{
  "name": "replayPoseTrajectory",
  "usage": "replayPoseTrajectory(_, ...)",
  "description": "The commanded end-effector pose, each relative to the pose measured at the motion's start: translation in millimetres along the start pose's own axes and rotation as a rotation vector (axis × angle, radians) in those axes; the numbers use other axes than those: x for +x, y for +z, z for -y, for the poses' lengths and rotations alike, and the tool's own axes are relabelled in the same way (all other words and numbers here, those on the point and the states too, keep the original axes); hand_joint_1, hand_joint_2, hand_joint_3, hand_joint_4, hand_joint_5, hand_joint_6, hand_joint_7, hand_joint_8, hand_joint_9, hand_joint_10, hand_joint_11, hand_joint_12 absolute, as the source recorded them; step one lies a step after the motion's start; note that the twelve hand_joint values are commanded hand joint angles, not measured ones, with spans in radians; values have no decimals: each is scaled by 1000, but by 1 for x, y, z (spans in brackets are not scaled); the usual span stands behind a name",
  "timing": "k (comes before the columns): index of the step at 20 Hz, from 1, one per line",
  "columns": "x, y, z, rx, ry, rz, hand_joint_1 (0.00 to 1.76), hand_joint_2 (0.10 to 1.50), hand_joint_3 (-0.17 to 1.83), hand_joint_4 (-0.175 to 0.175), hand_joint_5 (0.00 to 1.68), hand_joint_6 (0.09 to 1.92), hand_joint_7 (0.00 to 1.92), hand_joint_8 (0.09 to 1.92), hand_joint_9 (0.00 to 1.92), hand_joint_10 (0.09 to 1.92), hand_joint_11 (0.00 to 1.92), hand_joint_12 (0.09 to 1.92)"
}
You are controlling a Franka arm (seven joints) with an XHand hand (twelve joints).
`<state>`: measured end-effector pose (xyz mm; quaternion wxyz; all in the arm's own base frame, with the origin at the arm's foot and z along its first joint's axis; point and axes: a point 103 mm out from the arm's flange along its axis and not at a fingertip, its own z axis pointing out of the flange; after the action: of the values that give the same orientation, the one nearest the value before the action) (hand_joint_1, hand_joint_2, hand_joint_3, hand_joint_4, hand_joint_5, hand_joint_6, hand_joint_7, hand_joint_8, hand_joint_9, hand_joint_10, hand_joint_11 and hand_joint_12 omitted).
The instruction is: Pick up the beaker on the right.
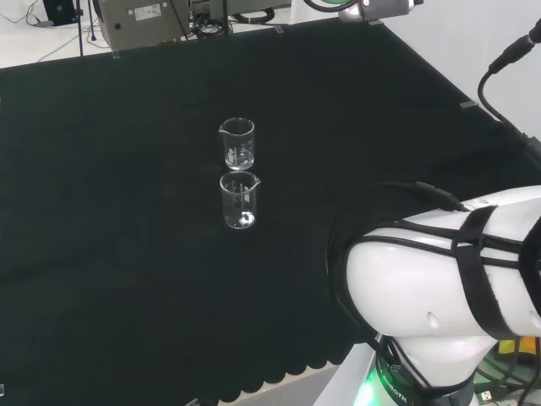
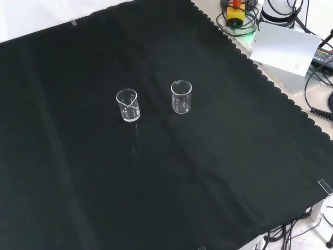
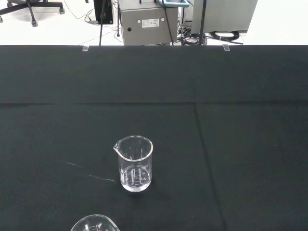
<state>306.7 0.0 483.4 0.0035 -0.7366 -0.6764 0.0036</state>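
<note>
The robot's big white arm (image 1: pixel 439 288) sits low at the right of the head view, by the near edge of the black cloth. Black cables and straps wrap around its round white part.

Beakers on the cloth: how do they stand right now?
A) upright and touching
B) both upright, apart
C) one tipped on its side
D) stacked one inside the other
B: in the front view the left beaker and the right beaker both stand upright with bare cloth between them.

Pale floor (image 3: pixel 57 24) — grey cabinet (image 3: pixel 147 21) behind
</note>
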Motion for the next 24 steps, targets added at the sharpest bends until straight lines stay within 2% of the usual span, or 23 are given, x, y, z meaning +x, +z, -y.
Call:
replayPoseTrajectory(1, 0, 0, 0, -11, 1, 11, 63, 1106, 570, -8, 164, 204, 0, 512, 146, 661, 79, 1319)
replayPoseTrajectory(3, 0, 0, 0, -9, 2, 11, 29, 1181, 443, -8, 203, 99, 0, 490, 135, 669, 52, 1362)
replayPoseTrajectory(5, -1, -1, -1, -9, 5, 13, 20, 1211, 390, -8, 221, 87, 0, 485, 133, 671, 45, 1373)
replayPoseTrajectory(10, -5, 3, -4, -14, 20, 16, 26, 1221, 364, -9, 235, 87, 11, 496, 139, 675, 51, 1378)
replayPoseTrajectory(13, -14, 12, -7, -13, 50, -10, 48, 1218, 350, -10, 248, 87, 43, 520, 173, 688, 72, 1381)
replayPoseTrajectory(17, -29, 29, -20, 4, 62, -6, 98, 1212, 331, -14, 284, 87, 98, 566, 231, 709, 129, 1379)
replayPoseTrajectory(21, -44, 46, -45, -7, 37, -27, 128, 1209, 320, -15, 299, 87, 109, 589, 248, 712, 150, 1374)
replayPoseTrajectory(24, -59, 68, -77, 9, 54, -105, 407, 1081, 277, -17, 322, 87, 158, 634, 323, 721, 192, 1369)
